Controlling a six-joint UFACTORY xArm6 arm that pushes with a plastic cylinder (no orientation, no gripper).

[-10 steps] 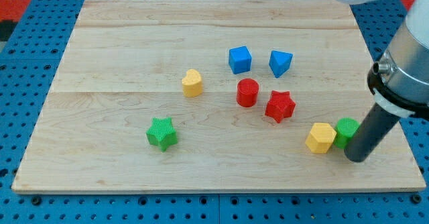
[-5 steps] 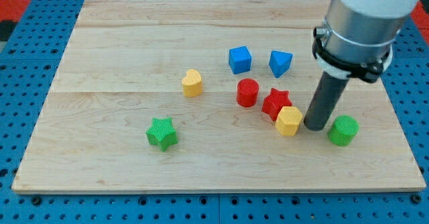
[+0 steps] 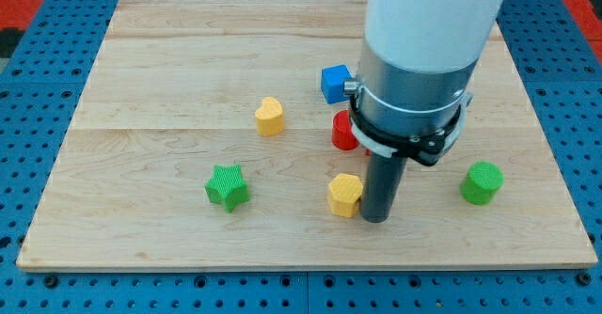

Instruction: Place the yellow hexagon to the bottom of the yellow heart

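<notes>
The yellow hexagon (image 3: 345,195) lies on the wooden board (image 3: 169,88) below centre. My tip (image 3: 374,217) touches its right side. The yellow heart (image 3: 270,116) sits up and to the left of the hexagon, well apart from it. The arm's wide body covers the middle right of the board and hides the red star and the blue triangle.
A green star (image 3: 227,186) lies left of the hexagon. A green cylinder (image 3: 482,182) stands at the right. A red cylinder (image 3: 341,132) and a blue cube (image 3: 333,82) show partly at the arm's left edge.
My tip has swept left across the board, pushing the yellow hexagon from the right side, past the red star, to below centre. The green cylinder stayed at the right.
</notes>
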